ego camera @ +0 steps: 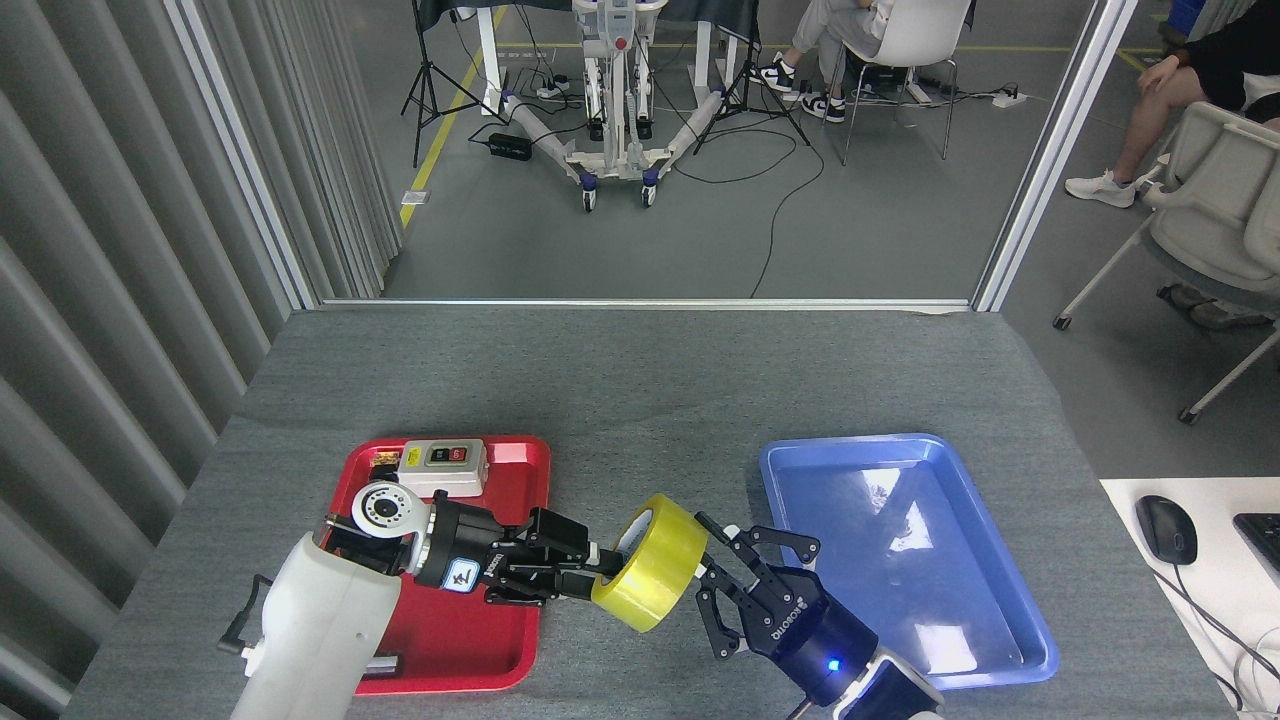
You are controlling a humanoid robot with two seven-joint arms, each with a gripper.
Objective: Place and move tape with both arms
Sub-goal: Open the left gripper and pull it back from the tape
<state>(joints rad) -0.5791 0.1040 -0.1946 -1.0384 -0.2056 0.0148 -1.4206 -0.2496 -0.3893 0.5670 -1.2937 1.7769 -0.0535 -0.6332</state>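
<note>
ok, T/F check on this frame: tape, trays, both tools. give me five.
1. The right tool holds the tape. True.
2. The tape lies flat in the blue tray. False: it is held off the table, between the two trays; the blue tray holds nothing.
3. The right tool is open, its fingers spread beside the tape. False: its fingers have closed on the tape's rim.
4. The red tray holds nothing. False: a white switch box sits at its far end.
5. The red tray is on the robot's right. False: it is on the left, the blue tray on the right.
</note>
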